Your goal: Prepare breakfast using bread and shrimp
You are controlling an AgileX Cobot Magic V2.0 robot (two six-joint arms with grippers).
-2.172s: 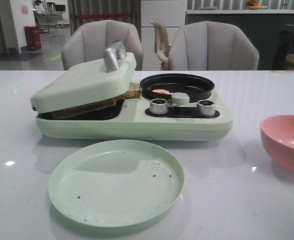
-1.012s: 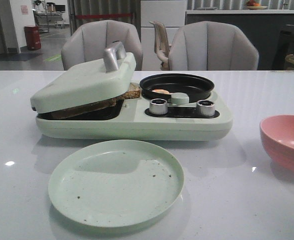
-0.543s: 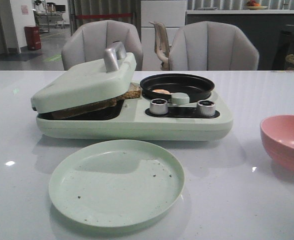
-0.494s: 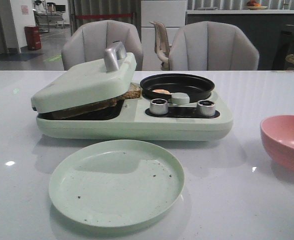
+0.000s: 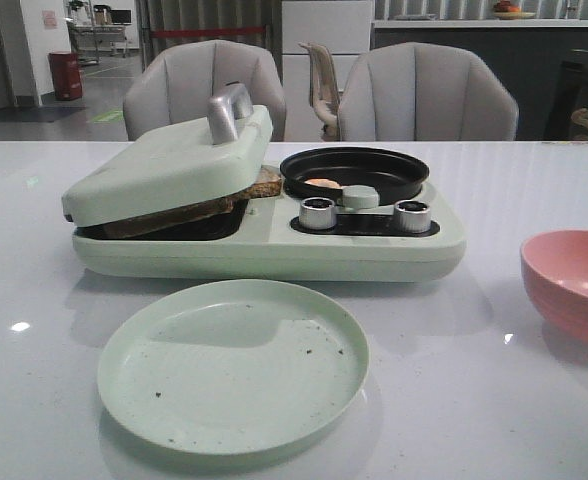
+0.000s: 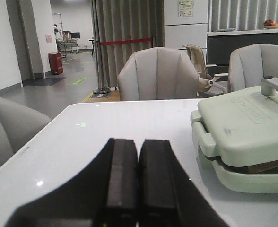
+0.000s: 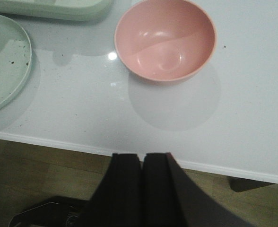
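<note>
Both tools are closed and empty: the left tool [image 6: 138,177] beside the grill [image 5: 264,235], the right tool [image 7: 142,182] near the bowl [image 7: 165,40]. The bread [image 5: 189,210] props the lid [image 5: 169,160] ajar; lifting carelessly could drag it out. The shrimp [image 5: 322,184] in the pan [image 5: 354,172] could slip when pinched.

Plate [image 5: 232,366] before the breakfast maker [image 5: 274,240]; bowl [image 5: 572,283] at right; shrimp [image 5: 321,183] in its pan [image 5: 354,171].

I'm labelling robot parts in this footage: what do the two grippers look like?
Only the wrist views show them. The left gripper and the right gripper each have two flat, matte black, rectangular fingers widening toward a dark base. No cables or markings are visible.
</note>
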